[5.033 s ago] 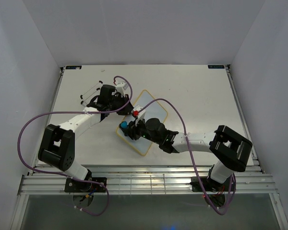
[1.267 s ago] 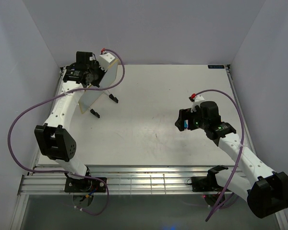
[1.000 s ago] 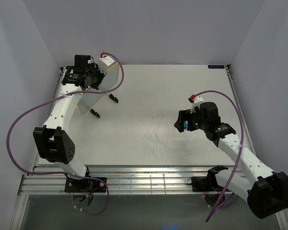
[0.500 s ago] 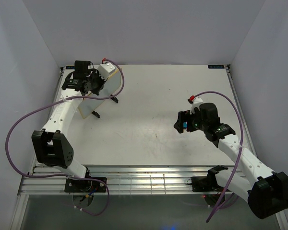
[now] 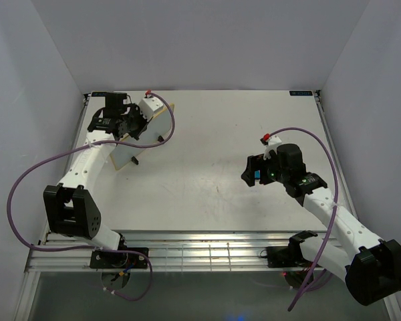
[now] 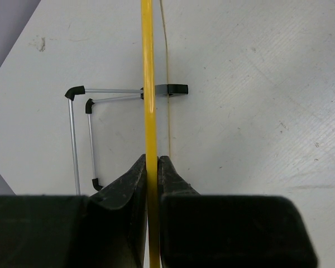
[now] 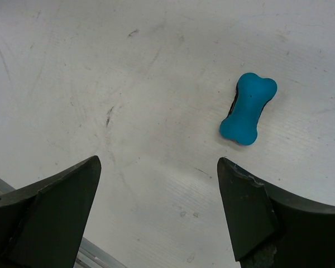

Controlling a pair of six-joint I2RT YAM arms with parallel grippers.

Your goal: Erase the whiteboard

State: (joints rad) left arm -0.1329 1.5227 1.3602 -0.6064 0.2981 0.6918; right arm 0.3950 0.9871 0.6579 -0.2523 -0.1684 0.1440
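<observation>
Arms spread wide across the white bench (image 5: 207, 134) in the overhead view: the left arm stretches up to the far-left corner, its elbow low and its wrist turned inward, where the left claw (image 5: 134, 120) grips the top edge of the whiteboard (image 5: 125, 151). The board stands on edge and tilted, with its black feet (image 5: 135, 160) toward the middle of the bench. The right arm angles in from the near-right corner, and the right claw (image 5: 248, 172) hangs over the right half of the bench, well apart from the board.

The left wrist camera sees the board edge-on, its yellow frame clamped tight between the two dark fingers. The wire stand (image 6: 73, 134) folds out to the left. Whether the feet touch the bench cannot be told.

The right wrist camera shows the fingers (image 7: 56, 206) spread wide, holding nothing. A blue bone-shaped eraser (image 7: 248, 109) lies flat on the bench beyond them, untouched.
</observation>
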